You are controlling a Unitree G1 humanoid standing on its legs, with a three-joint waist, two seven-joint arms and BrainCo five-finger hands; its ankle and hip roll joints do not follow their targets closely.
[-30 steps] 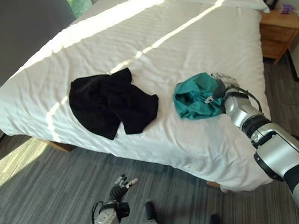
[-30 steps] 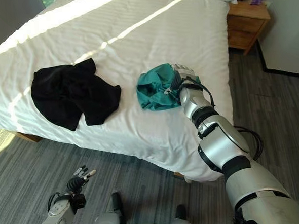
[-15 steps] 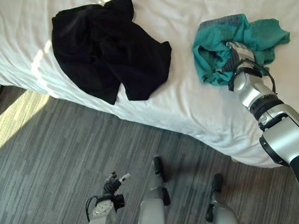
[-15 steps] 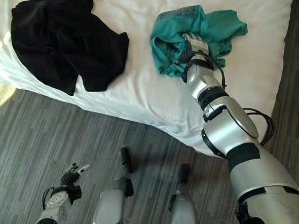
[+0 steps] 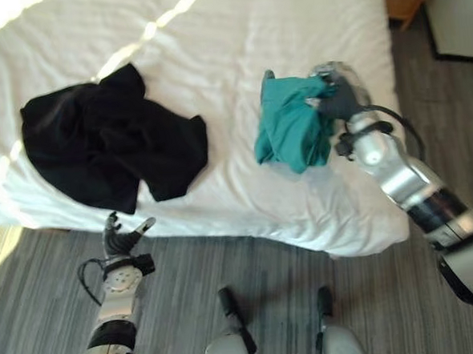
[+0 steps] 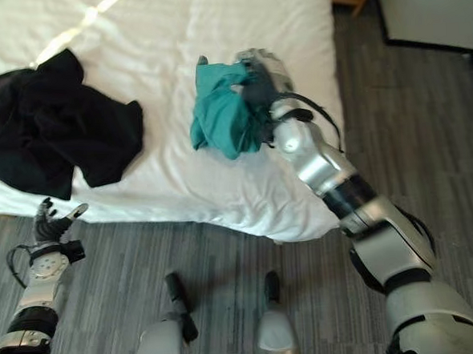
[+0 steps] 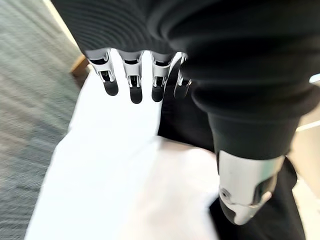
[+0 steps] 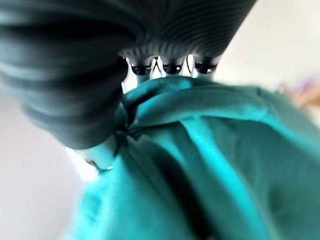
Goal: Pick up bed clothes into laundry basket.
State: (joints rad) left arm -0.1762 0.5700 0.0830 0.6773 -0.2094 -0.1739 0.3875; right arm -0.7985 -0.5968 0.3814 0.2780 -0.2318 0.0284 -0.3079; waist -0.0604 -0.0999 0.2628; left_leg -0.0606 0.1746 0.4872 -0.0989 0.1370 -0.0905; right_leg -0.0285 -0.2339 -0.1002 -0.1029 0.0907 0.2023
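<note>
Two garments are in play, and we hold one of them. Our right hand [image 5: 340,98] has its fingers and thumb curled into the teal garment [image 5: 291,129]; in the right wrist view the fingertips [image 8: 173,67] sink into a fold of the cloth with the thumb pinching from the other side. Half a second ago that cloth lay crumpled on the bed [image 5: 236,40] with the hand pressed into it. Now it is gathered into a bunch at the hand, still resting on the bed near its foot edge. So the grasp has taken, but we judge the pick-up half of this garment not yet done; lifting it and carrying it to the basket is what is left. We see no laundry basket anywhere round the bed, so we cannot say which way the carry must go.

Our left hand [image 5: 120,236] hangs low beside the foot edge of the bed, over the grey floor [image 5: 188,308], fingers straight and apart, holding nothing. In its wrist view the fingertips [image 7: 131,90] point at the white sheet and the dark cloth beyond.

That black garment [image 5: 110,148] lies crumpled on the bed, well apart from the teal one, close to the foot edge and untouched. It is the one yet to be collected.
</note>
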